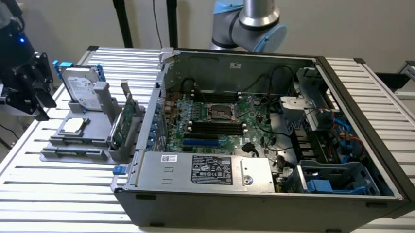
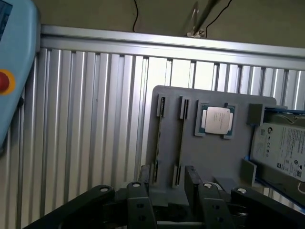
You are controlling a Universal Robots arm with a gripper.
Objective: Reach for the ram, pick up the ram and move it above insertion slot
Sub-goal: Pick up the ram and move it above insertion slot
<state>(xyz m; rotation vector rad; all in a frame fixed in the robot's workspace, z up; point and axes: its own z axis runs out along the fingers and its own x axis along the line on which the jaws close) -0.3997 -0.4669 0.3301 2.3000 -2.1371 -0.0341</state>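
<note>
**Step in hand: reach for the ram.**

- End effector (image 2: pixel 167 181): fingers (image 2: pixel 206 200) partly open, nothing between them. It hangs above the grey fixture (image 2: pixel 214 157), over the end that carries the narrow slots.
- The fixture sits on the slatted bench (image 2: pixel 86 119) toward the exterior view's left edge, just beside the open computer case (image 1: pixel 259 194).
- Ram (image 2: pixel 158 140): judged to be the thin strip standing on edge in the outer slot, on the fixture's side away from the hard drive (image 2: pixel 281 148). It is seen edge-on, so colour and chips are not legible.
- A second slot (image 2: pixel 180 143) runs parallel to it. Cannot tell whether that one is filled.
- Processor (image 2: pixel 217 119) lies flat in its pocket between the slots and the drive.
- The taller expansion card (image 1: pixel 126 121) stands upright on the fixture's case side. It is not the target.

**Notes for doing this well (judgement):**

- Commit to one slot. The open gap currently spans the ends of both, so shift sideways until a single strip is centred.
- The strip runs lengthwise through the gap, so the fingers face its flat sides. Hold that wrist angle.
- Aim for mid-length, clear of the end posts that cradle the strip.
- Come down straight, since a skewed approach risks catching a post or the neighbouring slot.
- Keep well away from the expansion card.
</note>
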